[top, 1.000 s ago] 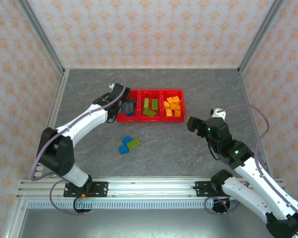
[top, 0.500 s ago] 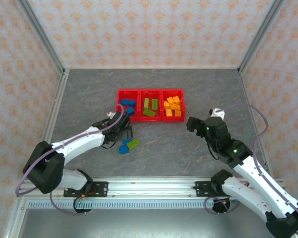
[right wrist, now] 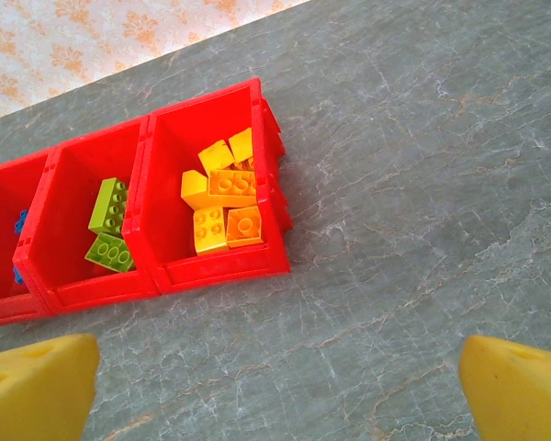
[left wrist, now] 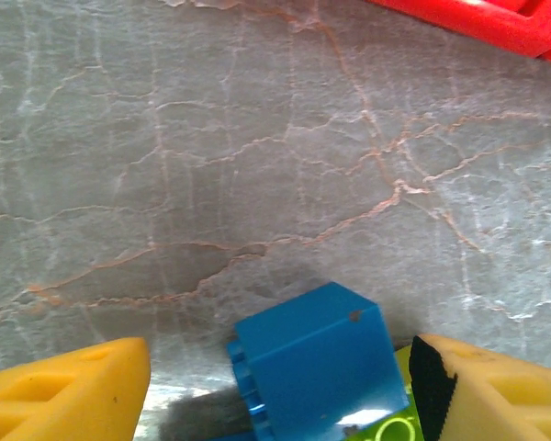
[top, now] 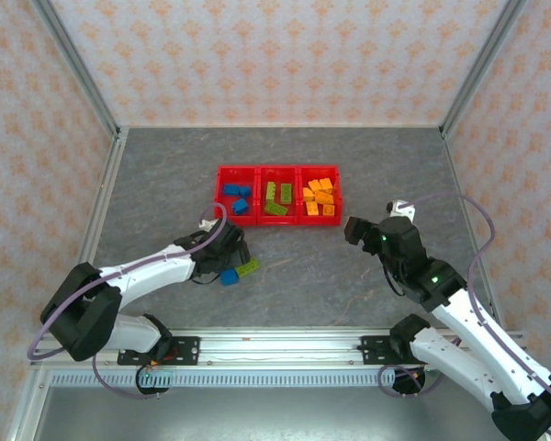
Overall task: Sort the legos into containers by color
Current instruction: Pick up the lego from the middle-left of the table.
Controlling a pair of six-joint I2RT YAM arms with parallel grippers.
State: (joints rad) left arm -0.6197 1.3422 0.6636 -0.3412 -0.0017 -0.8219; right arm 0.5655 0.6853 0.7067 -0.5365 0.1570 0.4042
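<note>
Legos [top: 230, 277] not yet sorted lie lower left of centre: a blue brick [left wrist: 317, 367] between the left gripper's [top: 228, 252] open fingers, ungripped, a lime brick [top: 248, 267] and another blue one just beside. Containers [top: 277, 221] hold the rest by colour. Far right, the right gripper [top: 354, 230] hangs wide open, empty.

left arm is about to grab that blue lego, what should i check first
1. left gripper open, straddling the blue brick: ok
2. lime green brick out of the grasp: not ok, it lies against the blue brick beside one finger
3. fingers low enough to grip: cannot tell
4. leftmost bin holds other blue bricks and has room: ok
5. right gripper open, empty, well away from the blue brick: ok
</note>
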